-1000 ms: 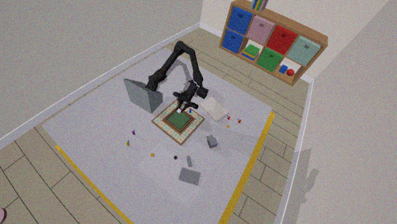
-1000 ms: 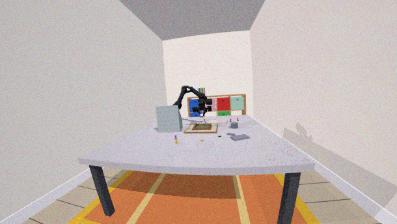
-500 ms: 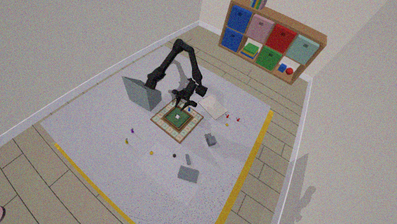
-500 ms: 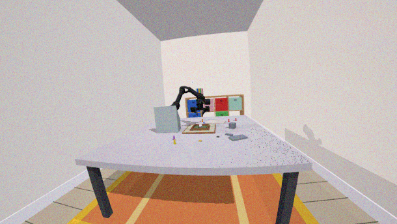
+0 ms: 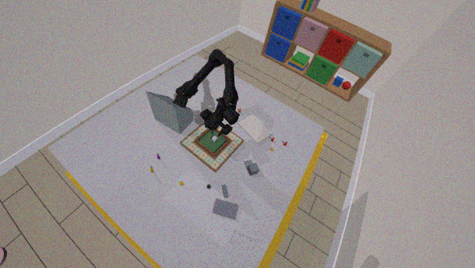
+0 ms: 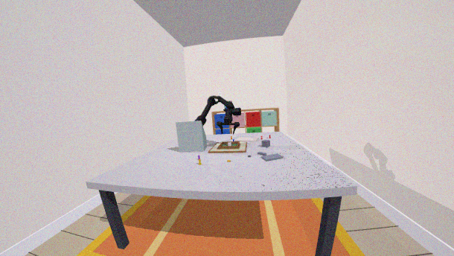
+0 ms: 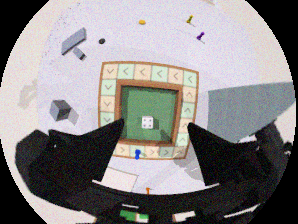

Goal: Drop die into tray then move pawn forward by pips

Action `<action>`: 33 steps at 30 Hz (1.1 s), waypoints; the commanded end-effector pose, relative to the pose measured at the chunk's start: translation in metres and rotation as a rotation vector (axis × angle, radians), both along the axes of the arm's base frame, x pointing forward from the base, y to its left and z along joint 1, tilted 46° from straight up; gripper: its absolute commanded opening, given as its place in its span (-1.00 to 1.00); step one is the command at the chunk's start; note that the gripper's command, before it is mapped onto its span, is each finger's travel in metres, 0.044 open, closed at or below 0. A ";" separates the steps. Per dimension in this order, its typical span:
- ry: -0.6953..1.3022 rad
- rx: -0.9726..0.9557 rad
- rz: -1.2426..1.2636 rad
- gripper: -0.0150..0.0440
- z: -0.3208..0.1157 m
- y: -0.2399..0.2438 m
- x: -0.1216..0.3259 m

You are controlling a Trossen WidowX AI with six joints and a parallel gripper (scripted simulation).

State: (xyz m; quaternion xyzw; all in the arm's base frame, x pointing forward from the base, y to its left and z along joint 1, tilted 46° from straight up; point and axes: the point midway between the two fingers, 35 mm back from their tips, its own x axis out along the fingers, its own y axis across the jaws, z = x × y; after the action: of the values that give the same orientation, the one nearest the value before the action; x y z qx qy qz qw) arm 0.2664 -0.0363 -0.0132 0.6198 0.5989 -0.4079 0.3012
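Observation:
The white die (image 5: 214, 138) (image 6: 229, 144) (image 7: 147, 122) is inside the green-floored dice tray (image 7: 150, 85); whether it is at rest cannot be told. Its upper face seems to show a pip near each corner, with the middle too blurred to be sure. My gripper (image 5: 216, 130) (image 6: 228, 133) (image 7: 156, 123) is open and empty above the tray. The blue pawn (image 7: 137, 154) (image 6: 233, 140) stands on the board (image 7: 110, 72) (image 5: 215, 165), on the row nearest the gripper's base in the wrist view, just left of its middle. Arrows on that row point right, then up the right side.
A grey-green upright panel (image 5: 167, 113) (image 6: 190, 136) (image 7: 240, 110) stands beside the board. A pale flat sheet (image 5: 255, 128) and an orange pawn (image 7: 148, 191) lie on the arm's side. A grey block (image 5: 251, 167) (image 7: 61, 110), a grey slab (image 5: 225, 208) and small coloured pieces are farther around.

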 end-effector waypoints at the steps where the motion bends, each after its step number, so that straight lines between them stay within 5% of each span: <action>1: -0.103 0.278 -0.072 1.00 -0.009 0.002 0.004; 6: -0.059 0.210 -0.062 1.00 -0.010 -0.001 0.001; 15: -0.650 0.204 0.709 0.20 0.021 0.050 0.031; 21: -1.091 0.195 1.243 0.19 0.047 0.093 0.045; 33: -1.105 0.194 1.259 0.19 0.050 0.096 0.048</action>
State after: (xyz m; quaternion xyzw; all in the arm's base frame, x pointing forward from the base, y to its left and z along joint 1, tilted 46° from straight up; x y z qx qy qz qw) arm 0.3123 0.0577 0.0346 0.3127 0.6380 0.2395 0.6617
